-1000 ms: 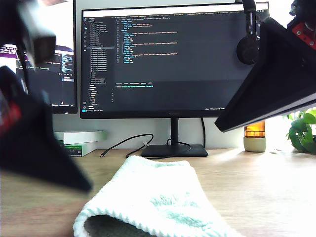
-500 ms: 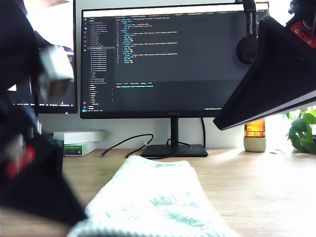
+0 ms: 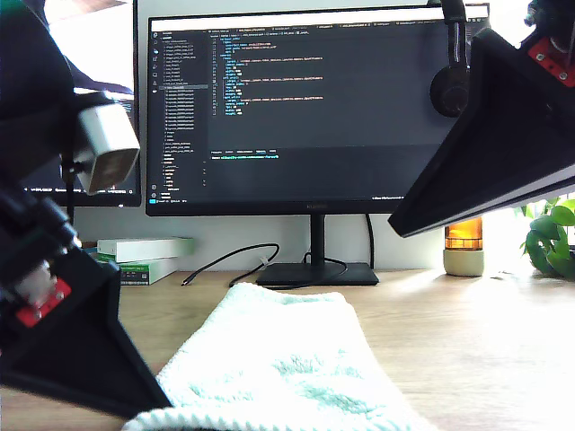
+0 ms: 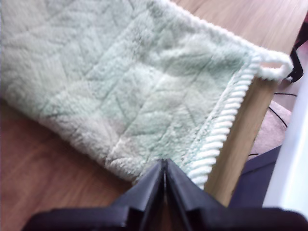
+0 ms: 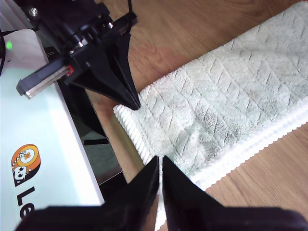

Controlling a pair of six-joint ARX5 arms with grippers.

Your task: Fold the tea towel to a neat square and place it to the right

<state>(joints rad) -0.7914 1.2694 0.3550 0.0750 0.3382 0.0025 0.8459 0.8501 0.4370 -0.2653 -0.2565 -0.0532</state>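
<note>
**Item: the tea towel** (image 3: pixel 278 359). It lies lengthwise at lower centre of the exterior view, on the desk (image 3: pixel 476 332) in front of the monitor (image 3: pixel 305 108). It looks folded to a long strip, not yet a square.

**Change.** A second ago its near end stood up as an open pocket. Now that end lies flat, with the ribbed hem (image 4: pixel 221 134) showing.

**My first gripper** (image 3: pixel 154 402). It has come down at lower left of the exterior view. Jaws together, tip on the towel's near corner; you cannot tell whether cloth is pinched.

**My second gripper** (image 5: pixel 160 161). Raised at upper right of the exterior view, jaws closed on nothing.

**Meaning.** One fold seems settled. You likely need a crosswise fold next, then the placing.
</note>
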